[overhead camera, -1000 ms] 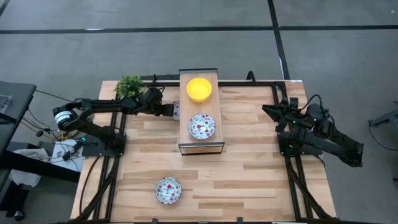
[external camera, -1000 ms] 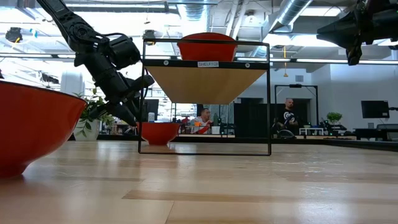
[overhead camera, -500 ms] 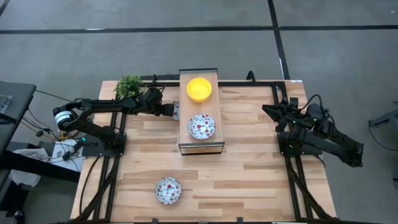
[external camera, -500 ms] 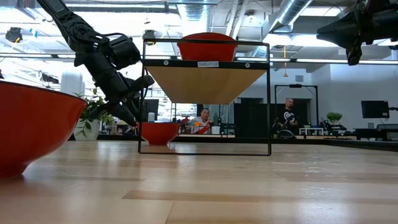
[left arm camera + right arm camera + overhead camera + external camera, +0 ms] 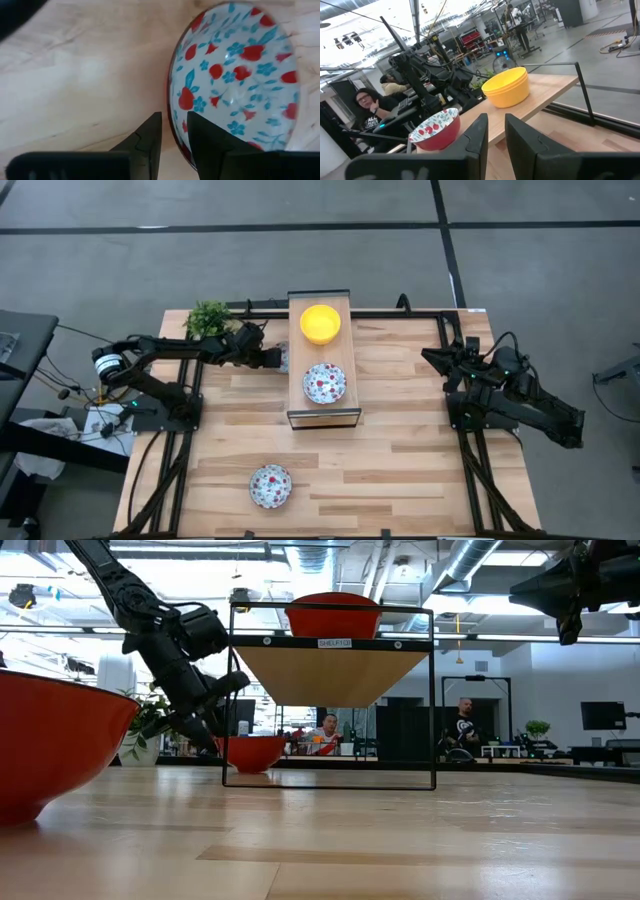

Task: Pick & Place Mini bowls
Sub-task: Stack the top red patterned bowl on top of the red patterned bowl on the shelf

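While the right fingers (image 5: 492,131) idle narrowly parted, left fingers (image 5: 172,131) straddle floral bowl (image 5: 235,80) rim.

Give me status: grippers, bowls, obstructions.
Left gripper part open around rim of floral bowl beside the shelf. Right gripper idle, empty, at table's right edge. Shelf frame close by that bowl; potted plant behind left arm.

Wooden table (image 5: 400,430) carries shelf (image 5: 323,417), potted plant (image 5: 208,316), 2 floral bowls (image 5: 271,485); shelf top holds 2 bowls.
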`<state>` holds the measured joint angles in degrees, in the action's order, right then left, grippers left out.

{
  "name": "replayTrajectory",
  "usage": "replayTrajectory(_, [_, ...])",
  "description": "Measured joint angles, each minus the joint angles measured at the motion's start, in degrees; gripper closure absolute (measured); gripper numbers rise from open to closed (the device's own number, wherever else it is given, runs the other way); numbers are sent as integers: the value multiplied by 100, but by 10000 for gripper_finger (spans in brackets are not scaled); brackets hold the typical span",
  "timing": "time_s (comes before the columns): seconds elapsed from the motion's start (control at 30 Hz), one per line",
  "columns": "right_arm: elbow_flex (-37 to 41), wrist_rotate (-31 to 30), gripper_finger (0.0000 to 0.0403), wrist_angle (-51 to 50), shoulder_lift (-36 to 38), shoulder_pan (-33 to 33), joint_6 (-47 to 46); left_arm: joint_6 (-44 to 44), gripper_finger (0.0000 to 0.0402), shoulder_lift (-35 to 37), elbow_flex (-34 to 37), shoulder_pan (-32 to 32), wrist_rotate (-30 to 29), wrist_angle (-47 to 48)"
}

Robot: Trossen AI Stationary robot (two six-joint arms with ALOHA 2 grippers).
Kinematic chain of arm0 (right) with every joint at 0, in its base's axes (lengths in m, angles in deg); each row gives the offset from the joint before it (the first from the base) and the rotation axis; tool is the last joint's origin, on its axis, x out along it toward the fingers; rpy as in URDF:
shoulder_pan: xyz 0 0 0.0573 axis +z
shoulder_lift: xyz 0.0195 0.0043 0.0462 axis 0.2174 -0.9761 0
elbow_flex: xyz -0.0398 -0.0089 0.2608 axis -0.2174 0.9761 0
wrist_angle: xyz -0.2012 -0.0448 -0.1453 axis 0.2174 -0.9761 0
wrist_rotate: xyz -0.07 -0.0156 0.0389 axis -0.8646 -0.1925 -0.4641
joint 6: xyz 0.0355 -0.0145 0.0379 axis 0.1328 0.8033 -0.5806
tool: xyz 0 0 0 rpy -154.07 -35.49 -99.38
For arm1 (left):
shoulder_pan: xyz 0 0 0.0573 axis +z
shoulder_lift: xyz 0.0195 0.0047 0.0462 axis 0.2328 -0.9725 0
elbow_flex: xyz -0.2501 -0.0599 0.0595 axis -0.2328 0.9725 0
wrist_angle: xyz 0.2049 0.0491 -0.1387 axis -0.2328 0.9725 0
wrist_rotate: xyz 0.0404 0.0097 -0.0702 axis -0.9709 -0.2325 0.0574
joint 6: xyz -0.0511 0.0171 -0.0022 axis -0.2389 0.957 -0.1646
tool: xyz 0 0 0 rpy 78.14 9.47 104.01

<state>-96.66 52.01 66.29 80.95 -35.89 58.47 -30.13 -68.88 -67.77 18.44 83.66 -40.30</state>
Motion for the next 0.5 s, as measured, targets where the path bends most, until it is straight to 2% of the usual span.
replayTrajectory(0.13, [0,0,349,0,0,-2,-30,-2,319,73,0,2,-25,-27])
replayTrajectory(0.33, [0,0,349,0,0,-2,-30,-8,389,91,3,4,-22,-23])
replayTrajectory(0.5, [0,0,349,0,-2,-1,-30,2,390,91,7,4,-63,-26])
